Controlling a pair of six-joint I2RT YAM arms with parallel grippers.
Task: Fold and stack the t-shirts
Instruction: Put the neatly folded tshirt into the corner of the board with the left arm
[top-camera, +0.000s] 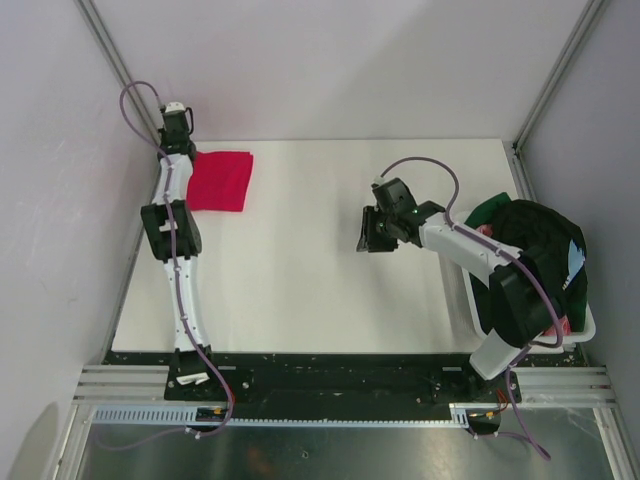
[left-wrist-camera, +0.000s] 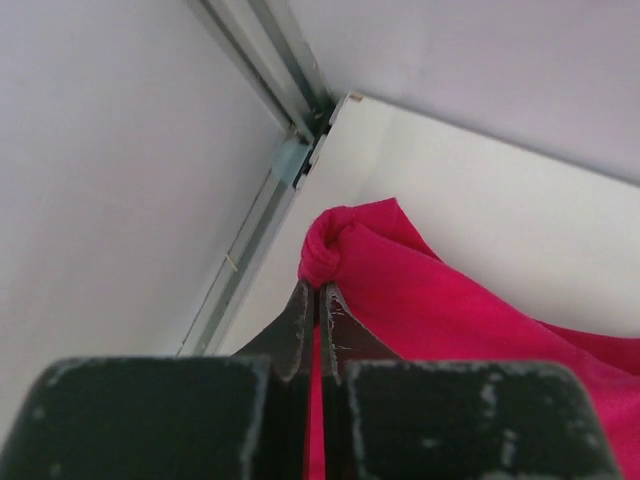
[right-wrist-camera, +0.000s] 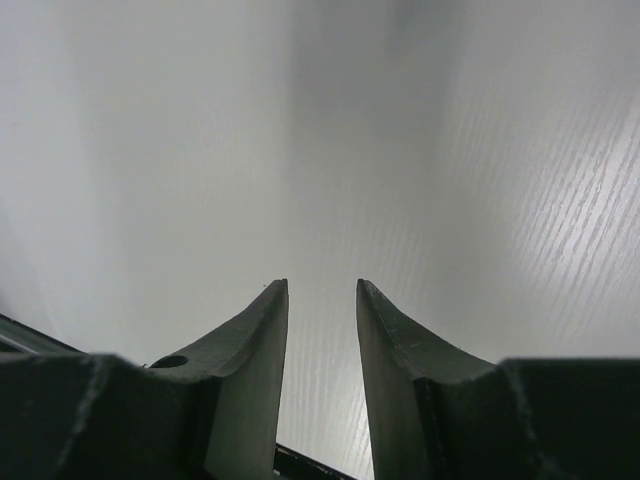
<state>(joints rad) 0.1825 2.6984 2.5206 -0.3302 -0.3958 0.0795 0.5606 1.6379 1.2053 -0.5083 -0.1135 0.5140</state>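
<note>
One red t-shirt (top-camera: 221, 180), folded flat, edge in L hand (left-wrist-camera: 318, 292).

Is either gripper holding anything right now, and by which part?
Left gripper pinches the red t-shirt at a bunched bit of its edge. Right gripper is open, holding nothing.

Soft matt cloth for the red t-shirt (top-camera: 220, 180). Smooth white finish with faint wood-grain ribbing (slightly glossy under the light) on the surface (right-wrist-camera: 520, 200). Matt black plastic, scuffed pale at the edges, for the left fingers (left-wrist-camera: 345, 335). Brushed grey metal for the frame rails (top-camera: 340, 385). Limp dark cloth (top-camera: 535, 235) in the white plastic tub (top-camera: 586, 326).
</note>
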